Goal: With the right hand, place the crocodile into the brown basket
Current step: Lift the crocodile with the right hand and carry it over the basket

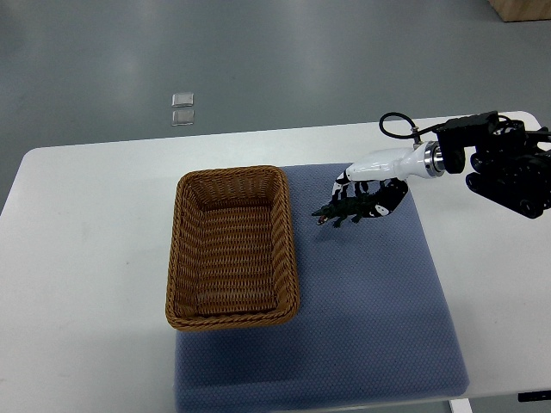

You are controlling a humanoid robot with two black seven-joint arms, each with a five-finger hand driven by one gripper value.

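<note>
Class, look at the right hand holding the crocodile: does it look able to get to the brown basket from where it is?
Probably yes. The right hand holds the crocodile just right of the brown basket, lifted above the blue mat. Nothing stands between them, and the basket is open-topped and empty.

- A white table [86,258] with rounded corners fills the lower two thirds of the frame, running off the bottom edge.
- A blue-grey mat [370,318] lies on the table from the middle to the lower right.
- Beyond the table, across the top of the frame, is a smooth grey floor [258,52] with soft, even reflections of light.
- On the floor, upper left of centre, sit two small clear square pieces [182,109], one just behind the other.
- A tan wooden corner [521,9] shows at the upper right.
</note>
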